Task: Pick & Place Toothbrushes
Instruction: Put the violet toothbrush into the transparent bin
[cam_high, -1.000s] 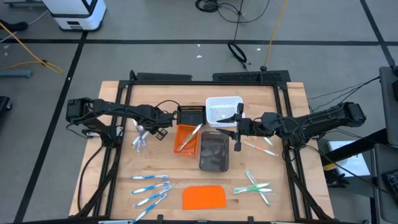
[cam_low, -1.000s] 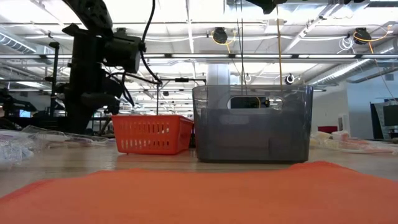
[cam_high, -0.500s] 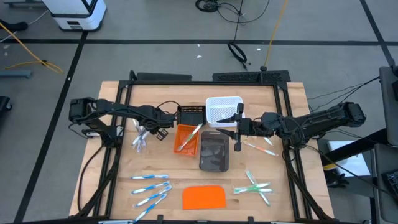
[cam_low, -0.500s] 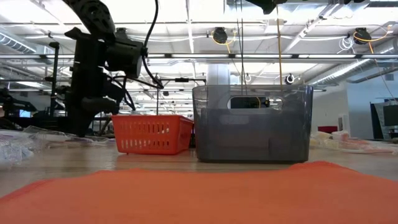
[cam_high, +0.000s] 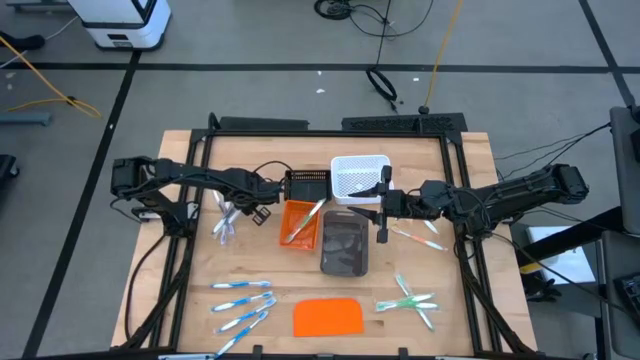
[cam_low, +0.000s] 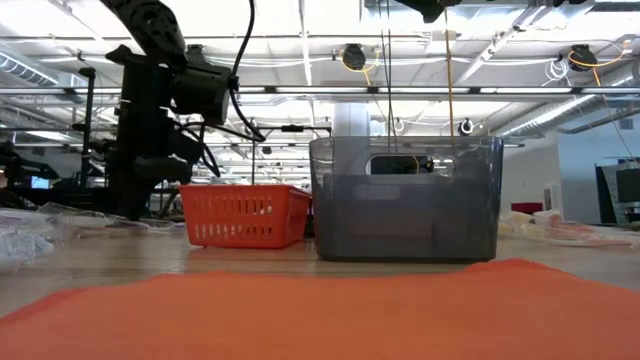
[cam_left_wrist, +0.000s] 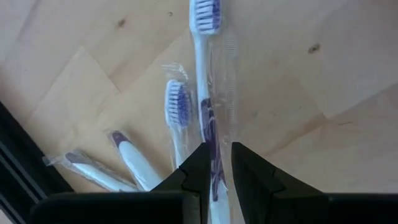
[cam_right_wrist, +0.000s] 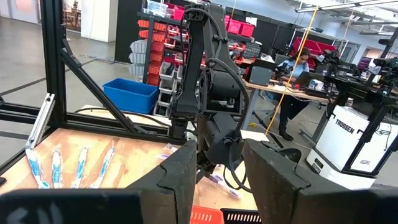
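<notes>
My left gripper (cam_high: 240, 210) points down over a small cluster of pale grey toothbrushes (cam_high: 225, 222) with purple and white parts, left of the orange tray (cam_high: 300, 225). It is part open at one wrapped toothbrush (cam_left_wrist: 207, 74). Three more toothbrushes (cam_left_wrist: 127, 155) lie on the wood beside it. A green toothbrush (cam_high: 310, 218) leans in the orange tray. Blue toothbrushes (cam_high: 243, 300) lie at the near left, green toothbrushes (cam_high: 410, 300) at the near right, and pink toothbrushes (cam_high: 418, 238) under my right arm. My right gripper (cam_right_wrist: 219, 180) hangs level and high near the white tray (cam_high: 360, 178), open and empty. My left gripper has the wrapped toothbrush's handle (cam_left_wrist: 213, 146) showing between its two fingers, not pinched. The fingers come from above, pointing steeply down. The bristle head (cam_left_wrist: 205, 14) points away from the fingers. I cannot tell whether the brush is off the wood.
A grey tray (cam_high: 344, 247) stands mid-table, with a black tray (cam_high: 307, 185) and the white tray behind it. A flat orange slab (cam_high: 328, 317) lies at the near edge. A black frame (cam_high: 200, 160) borders the wooden table. A person sits in the room beyond (cam_right_wrist: 297, 68).
</notes>
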